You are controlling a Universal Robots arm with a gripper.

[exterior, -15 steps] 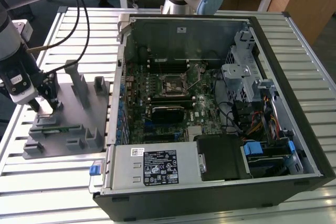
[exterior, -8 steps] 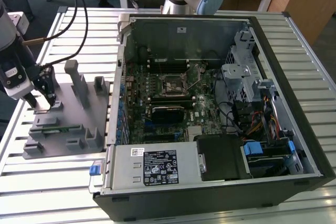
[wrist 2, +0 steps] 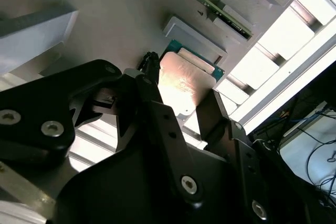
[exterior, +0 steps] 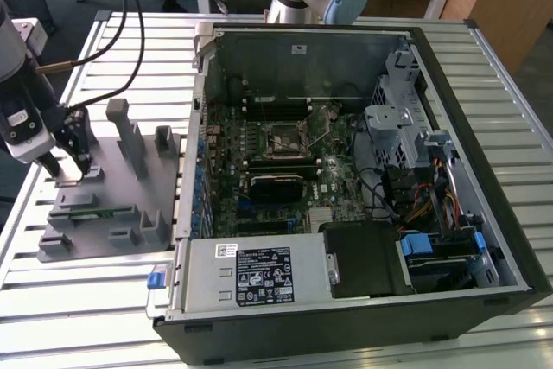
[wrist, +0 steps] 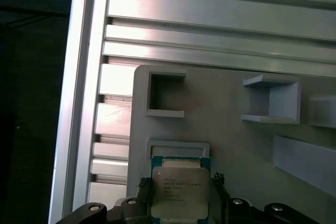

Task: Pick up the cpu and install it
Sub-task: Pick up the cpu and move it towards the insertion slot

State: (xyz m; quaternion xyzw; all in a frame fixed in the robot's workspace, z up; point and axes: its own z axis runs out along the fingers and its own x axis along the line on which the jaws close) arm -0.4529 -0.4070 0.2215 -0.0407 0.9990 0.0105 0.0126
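Two black fingers (wrist: pixel 145 184) of the tool (wrist: pixel 180 182) are clenched on the cpu (wrist: pixel 179 195), one against each opposite edge, as both wrist views show. The silvery-topped chip lies flat between them in a shallow seat on the grey fixture plate (wrist: pixel 226 129). In the exterior view the tool stands at the exterior view's left, lowered onto that plate, which rests on the slatted metal counter (exterior: pixel 95 308). Near the tool, a green memory stick (exterior: pixel 97 211) lies in a slot of the same plate, and grey upright posts (exterior: pixel 130 136) rise just beside the tool on the side toward the exterior view's right. Farther that way, well apart from the tool, an open computer case (exterior: pixel 346 330) lies on the counter with its motherboard facing up. The black square socket (exterior: pixel 289 140) with its metal frame sits near the middle of the board, well apart from the tool and the chip it grips.
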